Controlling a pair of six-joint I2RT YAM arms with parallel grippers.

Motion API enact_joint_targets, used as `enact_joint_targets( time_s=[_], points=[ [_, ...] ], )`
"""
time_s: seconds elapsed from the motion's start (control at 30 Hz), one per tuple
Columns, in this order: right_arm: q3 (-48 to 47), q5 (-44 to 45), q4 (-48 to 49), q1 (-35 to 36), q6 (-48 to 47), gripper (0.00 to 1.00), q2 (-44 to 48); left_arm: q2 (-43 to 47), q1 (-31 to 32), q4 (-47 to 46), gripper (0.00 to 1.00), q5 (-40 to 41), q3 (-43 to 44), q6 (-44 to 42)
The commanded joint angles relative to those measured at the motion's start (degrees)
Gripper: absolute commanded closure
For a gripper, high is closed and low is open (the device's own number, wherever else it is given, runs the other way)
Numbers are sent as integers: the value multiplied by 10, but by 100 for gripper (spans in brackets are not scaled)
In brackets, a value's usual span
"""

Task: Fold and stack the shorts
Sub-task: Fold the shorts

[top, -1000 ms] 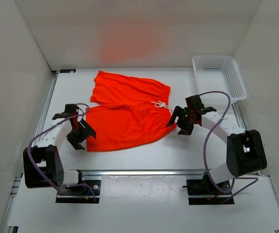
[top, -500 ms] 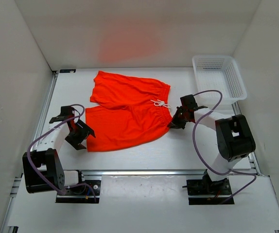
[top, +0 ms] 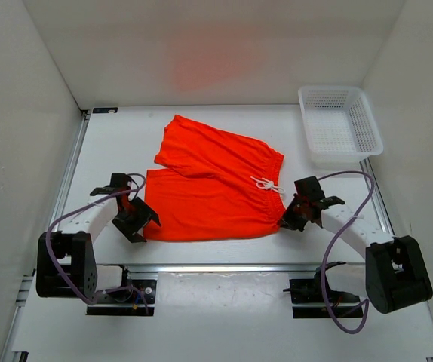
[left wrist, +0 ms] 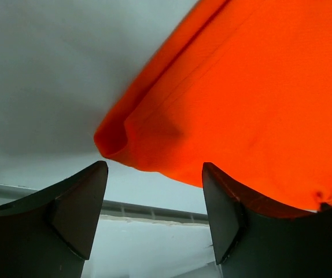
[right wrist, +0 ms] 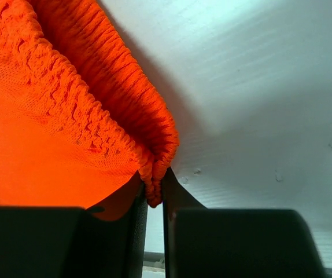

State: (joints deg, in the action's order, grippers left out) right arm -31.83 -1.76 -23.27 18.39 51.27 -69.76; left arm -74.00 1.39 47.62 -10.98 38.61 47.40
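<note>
In the right wrist view we see the right fingers (right wrist: 229, 243) clamped on the gathered waistband (right wrist: 154, 145) of the shorts (right wrist: 33, 145). The left wrist view shows the left fingers (left wrist: 73, 214) apart, with a hem corner (left wrist: 111, 142) just ahead of their tips. Only the top view shows the shorts flat on the table (top: 111, 143) between both sets of fingers, the drawstring (top: 265, 183) near the right fingers and a basket (top: 307, 128) beyond them.

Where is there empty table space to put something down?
Bare white table lies far left, between the bright orange-red fabric shorts and the left wall, and between the shorts' waistband and the white plastic mesh basket, which looks empty too. Crowded: the near corners, where the open left gripper and the right gripper pinching the waistband sit.
</note>
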Motion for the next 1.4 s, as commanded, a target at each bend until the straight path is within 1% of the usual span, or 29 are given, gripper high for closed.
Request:
enact_joint_targets(
  time_s=[0.0,0.13,0.2,0.3,0.37,0.4,0.43,0.5,0.6,0.63,0.7,0.73,0.8,0.83,0.93,0.97,1.07,1.1,1.13,1.17,1.2,1.27,1.3,1.33,1.37],
  points=[
    [5,20,-25,1,18,100,16,25,11,-2,22,17,-14,38],
    [-7,25,-37,1,18,100,16,0,11,-2,22,37,-2,31],
    [-13,31,-42,1,18,100,16,-11,16,-2,25,46,-9,31],
    [-18,37,-48,1,13,100,22,-35,16,-12,35,73,-18,47],
    [-18,37,-48,1,13,100,22,-44,22,-22,58,73,-7,47],
    [-18,37,-48,1,13,100,22,-51,22,-22,76,80,1,47],
    [-18,37,-48,1,13,100,22,-51,22,-22,90,80,20,32],
    [-23,43,-56,1,13,100,34,-56,22,-17,90,69,44,20],
    [-37,58,-84,1,1,100,54,-34,22,11,90,63,125,6],
    [-37,63,-97,1,1,100,59,-34,22,19,90,68,181,-3],
    [-58,69,-110,1,-6,100,67,-40,22,50,90,78,246,-9],
    [-66,76,-125,1,-12,100,67,-47,22,60,90,84,313,-16],
    [-95,82,-131,1,-19,100,67,-84,22,79,90,90,379,-21],
    [-106,82,-144,1,-19,100,67,-99,22,91,90,90,442,-28],
    [-160,98,-159,1,-34,100,50,-160,22,111,90,84,532,-35],
    [-174,105,-172,1,-39,100,35,-174,22,117,90,77,586,-35],
    [-228,123,-178,-5,-46,100,3,-230,22,117,90,72,658,-35],
    [-242,129,-178,-5,-46,99,-6,-246,22,117,90,72,706,-35],
    [-275,138,-178,-5,-52,99,-27,-280,22,117,90,72,732,-40],
    [-293,138,-183,-5,-52,99,-40,-299,22,123,90,72,782,-40],
    [-311,146,-183,-5,-57,99,-52,-316,22,123,90,66,809,-46],
    [-361,152,-189,-10,-57,99,-91,-374,27,123,90,61,861,-51],
    [-377,152,-194,-15,-57,99,-104,-395,27,123,90,55,914,-58],
    [-408,152,-194,-21,-63,97,-132,-442,27,118,90,48,943,-58],
    [-424,152,-194,-21,-63,97,-147,-468,27,118,90,40,974,-65]
  ],
)
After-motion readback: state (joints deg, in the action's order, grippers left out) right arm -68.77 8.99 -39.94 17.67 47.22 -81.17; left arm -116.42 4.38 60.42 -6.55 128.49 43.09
